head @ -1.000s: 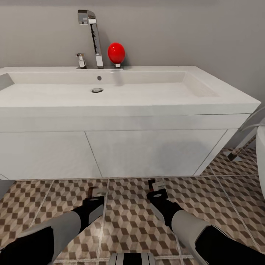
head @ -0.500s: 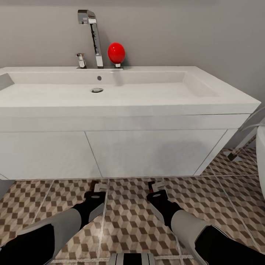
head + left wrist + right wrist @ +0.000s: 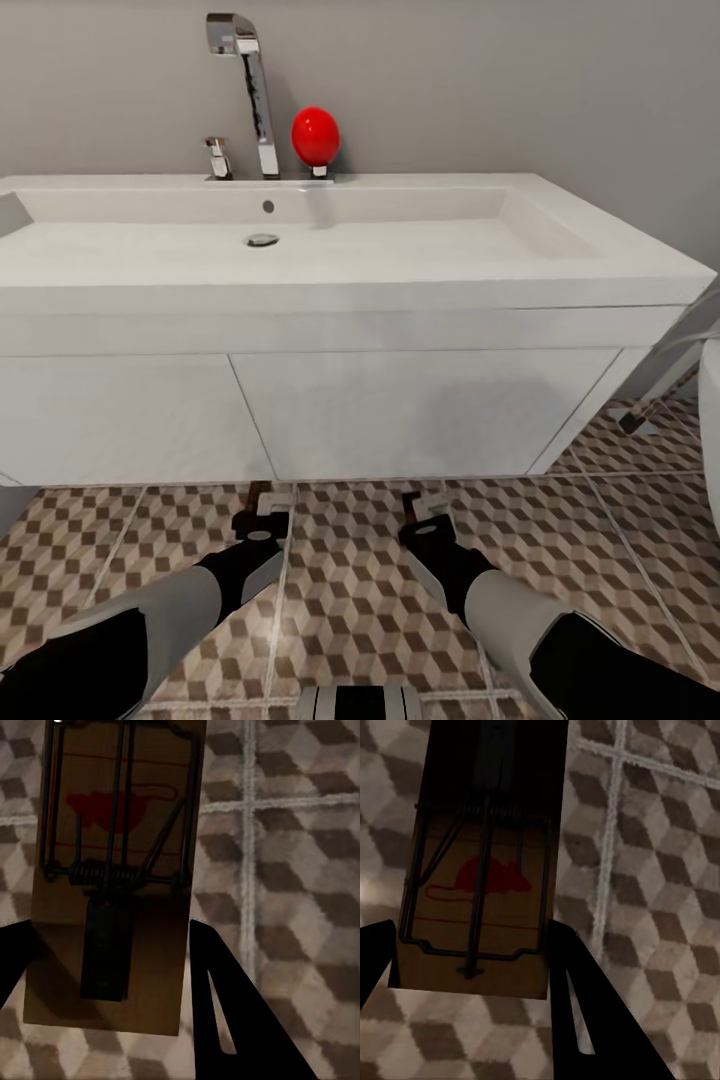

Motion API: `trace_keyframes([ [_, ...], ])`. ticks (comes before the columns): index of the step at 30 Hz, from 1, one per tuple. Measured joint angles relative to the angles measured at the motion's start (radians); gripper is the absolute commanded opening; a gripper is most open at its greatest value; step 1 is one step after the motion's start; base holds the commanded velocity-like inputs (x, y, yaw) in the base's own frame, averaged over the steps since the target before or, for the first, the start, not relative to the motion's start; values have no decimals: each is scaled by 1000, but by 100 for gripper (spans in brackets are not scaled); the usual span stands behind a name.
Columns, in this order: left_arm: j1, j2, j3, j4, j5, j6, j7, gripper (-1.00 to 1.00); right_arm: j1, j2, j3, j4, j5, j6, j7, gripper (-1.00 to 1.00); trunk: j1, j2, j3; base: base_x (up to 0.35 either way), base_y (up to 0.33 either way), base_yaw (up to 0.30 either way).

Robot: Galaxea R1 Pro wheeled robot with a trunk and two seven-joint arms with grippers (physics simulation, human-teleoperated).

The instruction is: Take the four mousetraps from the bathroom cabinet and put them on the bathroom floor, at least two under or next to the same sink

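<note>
We hold a mousetrap (image 3: 112, 877) in each clamped gripper (image 3: 262, 512) (image 3: 425, 508) before the sink (image 3: 330, 275), lowering next.

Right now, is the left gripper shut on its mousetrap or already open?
Shut on it. In the left wrist view the mousetrap sits between both dark fingers of the left gripper, above the floor tiles.

Mousetrap (image 3: 112, 877) top past frame edge
</note>
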Motion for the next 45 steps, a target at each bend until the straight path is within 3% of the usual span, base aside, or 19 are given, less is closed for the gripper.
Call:
trace_keyframes([
  [9, 0, 2, 2, 0, 1, 0, 0, -100, 0, 0, 0, -1, 1, -1, 1, -100, 3, -2, -27, 0, 0, 0],
  [32, 0, 3, 7, 1, 10, 5, 1, -100, 0, 2, 3, -6, 4, 0, 10, -100, 3, -2, -27, 40, 0, 0],
  [39, 0, 1, 81, 3, 13, 12, 2, -100, 0, 2, 9, -44, 10, -2, 5, -100, 3, -2, -28, 0, 0, 41],
  [45, 0, 2, 91, 2, 14, 12, 2, -100, 0, 2, 10, -48, 10, -3, 8, -100, 3, -2, -35, 0, 0, 171],
])
